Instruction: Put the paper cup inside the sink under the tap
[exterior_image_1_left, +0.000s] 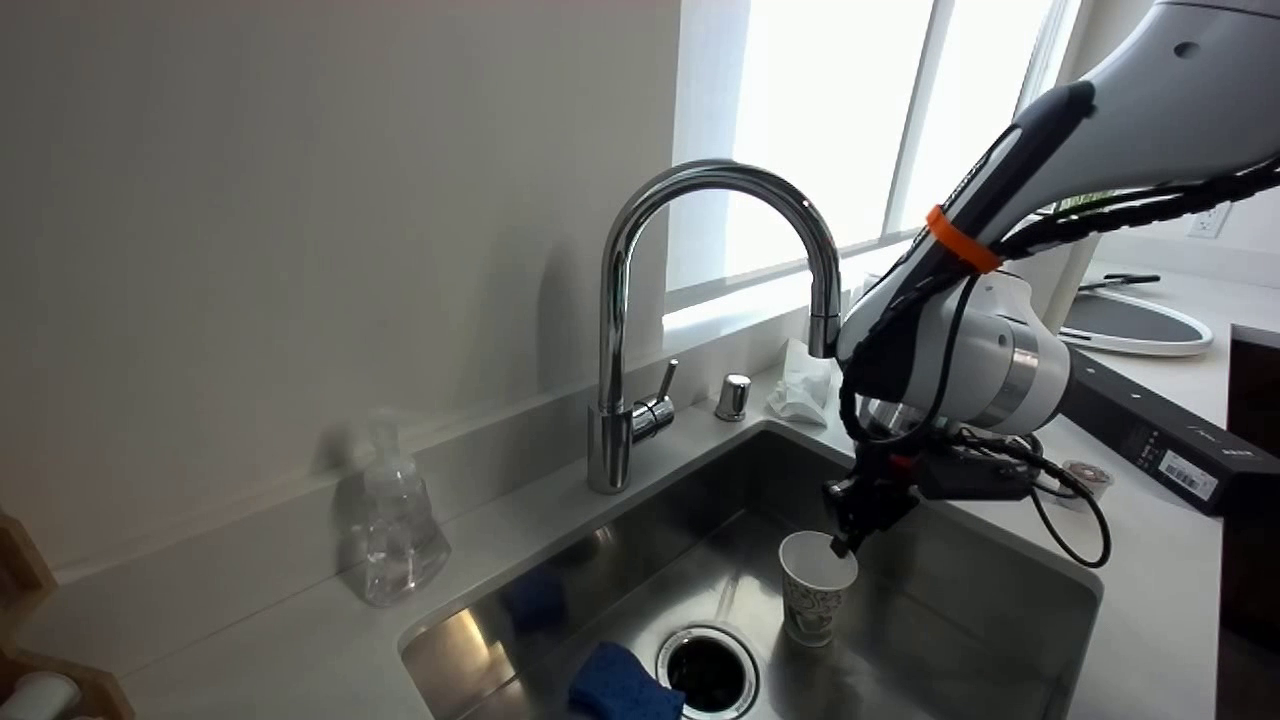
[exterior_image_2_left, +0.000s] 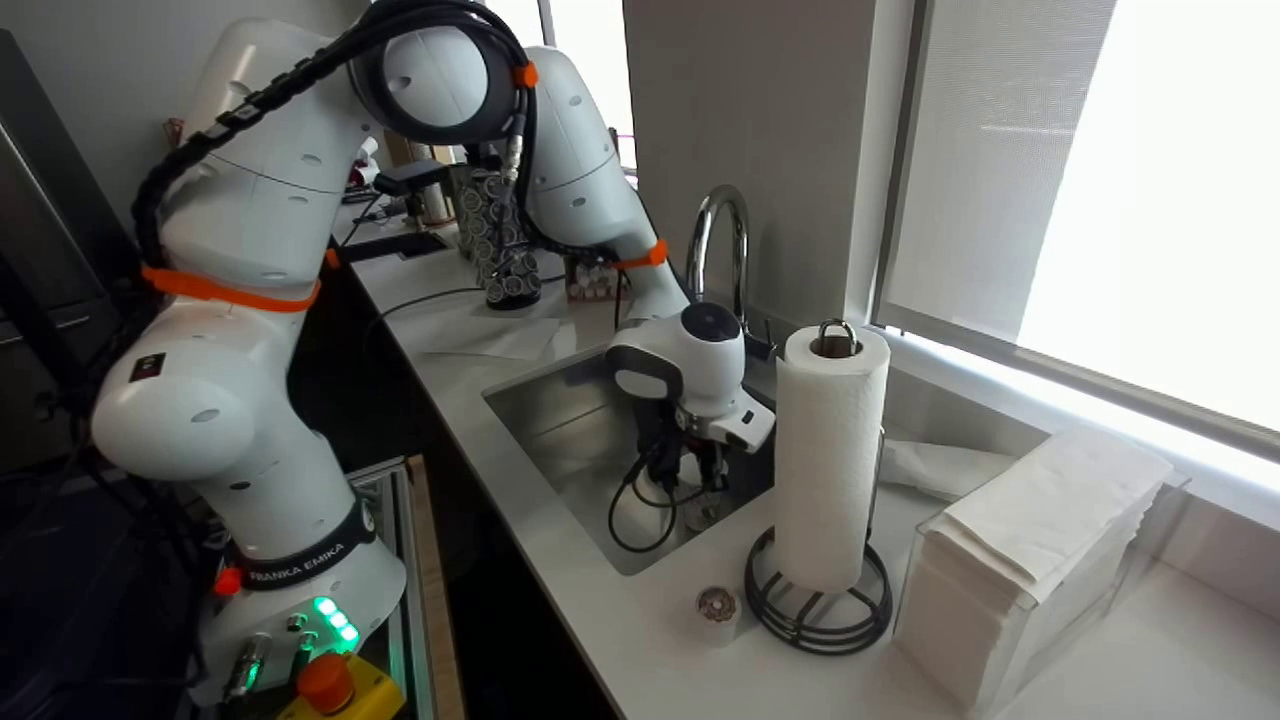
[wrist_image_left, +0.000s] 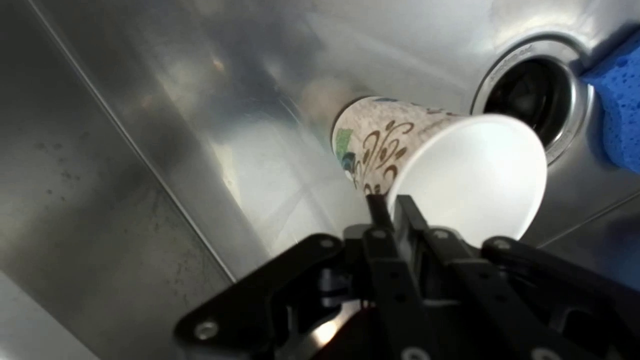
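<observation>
White tapered paper cup (wrist_image_left: 450, 165) stands mouth-up in rectangular steel sink (exterior_image_1_left: 965, 600); black two-finger claw (wrist_image_left: 391, 202) above, nearly closed, pinches its rim, one fingertip (wrist_image_left: 410, 214) inside.

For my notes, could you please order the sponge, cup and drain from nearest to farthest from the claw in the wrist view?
1. Paper cup: rim at the claw.
2. Drain: upper right, beyond the cup.
3. Blue sponge: right edge, past the drain.
</observation>
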